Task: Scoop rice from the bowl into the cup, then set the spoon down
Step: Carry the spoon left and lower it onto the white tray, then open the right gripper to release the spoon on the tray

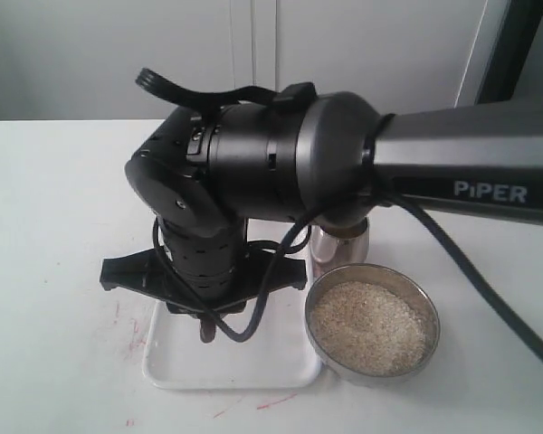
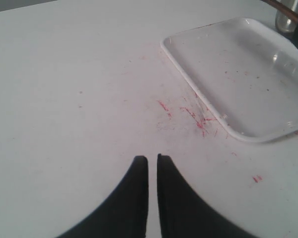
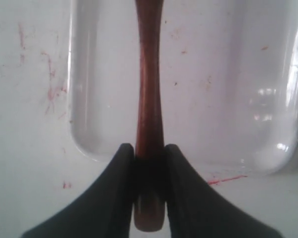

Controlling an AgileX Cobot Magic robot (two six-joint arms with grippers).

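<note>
One white tray [image 1: 253,372] lies near the front edge of the white, red-flecked table [image 1: 54,271], with the bowl [image 1: 342,369] of rice [image 1: 371,327] just beside it. Over the tray, the right gripper [image 3: 149,148] clamps the spoon [image 3: 148,89]. The left gripper [image 2: 152,158], jaws nearly touching, holds nothing. The cup [image 1: 339,246] stands behind the bowl. Pale wall panels [image 1: 118,54] rise beyond the far edge.

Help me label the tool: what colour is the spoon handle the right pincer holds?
Dark reddish-brown; the spoon handle shows best in the right wrist view.
</note>
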